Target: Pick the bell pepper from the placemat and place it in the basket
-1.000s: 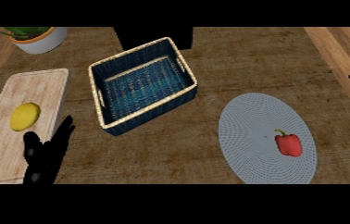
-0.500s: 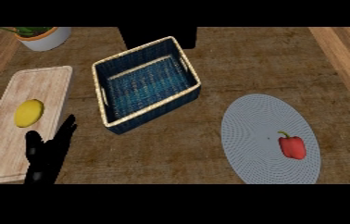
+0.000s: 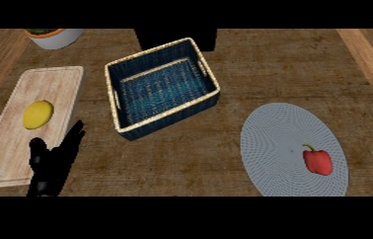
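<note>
While the pepper (image 3: 317,162) lies on the right part of the grey placemat (image 3: 280,144) at the near right of the bench (image 3: 277,70), the basket (image 3: 160,88) sits well apart, farther off and to the left. The left hand (image 3: 53,164) rests at the near left over a board (image 3: 40,87), fingers straight and relaxed, holding nothing. A yellow fruit (image 3: 38,114) lies on the board.
</note>
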`<state>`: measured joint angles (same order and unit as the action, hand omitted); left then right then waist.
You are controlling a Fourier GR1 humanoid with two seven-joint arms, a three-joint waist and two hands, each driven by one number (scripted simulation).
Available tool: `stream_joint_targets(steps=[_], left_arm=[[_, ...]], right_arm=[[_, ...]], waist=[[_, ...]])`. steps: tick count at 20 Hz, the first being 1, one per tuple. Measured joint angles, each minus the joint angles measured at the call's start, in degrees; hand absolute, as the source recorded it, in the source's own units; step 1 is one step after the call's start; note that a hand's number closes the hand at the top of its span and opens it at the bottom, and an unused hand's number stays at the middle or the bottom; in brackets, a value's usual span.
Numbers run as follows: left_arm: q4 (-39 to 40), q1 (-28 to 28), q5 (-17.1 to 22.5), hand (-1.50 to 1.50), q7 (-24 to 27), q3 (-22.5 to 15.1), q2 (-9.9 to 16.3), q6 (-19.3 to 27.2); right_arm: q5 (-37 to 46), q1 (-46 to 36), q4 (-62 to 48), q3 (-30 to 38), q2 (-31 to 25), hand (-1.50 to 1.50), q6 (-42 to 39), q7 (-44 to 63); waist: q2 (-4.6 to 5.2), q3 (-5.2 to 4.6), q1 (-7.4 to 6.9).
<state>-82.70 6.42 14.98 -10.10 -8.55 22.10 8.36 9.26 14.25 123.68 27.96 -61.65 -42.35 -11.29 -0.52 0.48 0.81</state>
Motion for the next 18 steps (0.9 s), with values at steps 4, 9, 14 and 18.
stream_joint_targets(steps=[4, 9, 14, 18], left_arm=[[0.3, -0.6, -1.6, 0.0, 0.1, -0.6, -1.2, 0.7], [0.3, -1.1, -1.9, 0.0, -0.7, -0.5, -1.8, 0.1], [-0.2, -1.0, -2.2, 0.0, -1.8, 0.1, -1.8, -0.4], [0.1, -0.7, -2.4, 0.0, -0.9, 0.8, -1.8, -1.7]], right_arm=[[5.3, 0.8, 1.1, -4.3, 4.8, -1.5, 2.5, -1.0], [14.2, 1.9, 1.5, -11.1, 9.9, -1.5, 6.5, -1.4], [22.4, 1.2, -2.7, -15.5, 11.6, -1.5, 9.7, -4.4], [27.3, -0.2, -6.1, -19.4, 14.3, -1.5, 12.1, -5.7]], waist=[[0.09, 0.06, -0.48], [0.11, 0.12, -0.85], [0.16, 0.08, -1.06], [0.16, 0.09, -1.13]])
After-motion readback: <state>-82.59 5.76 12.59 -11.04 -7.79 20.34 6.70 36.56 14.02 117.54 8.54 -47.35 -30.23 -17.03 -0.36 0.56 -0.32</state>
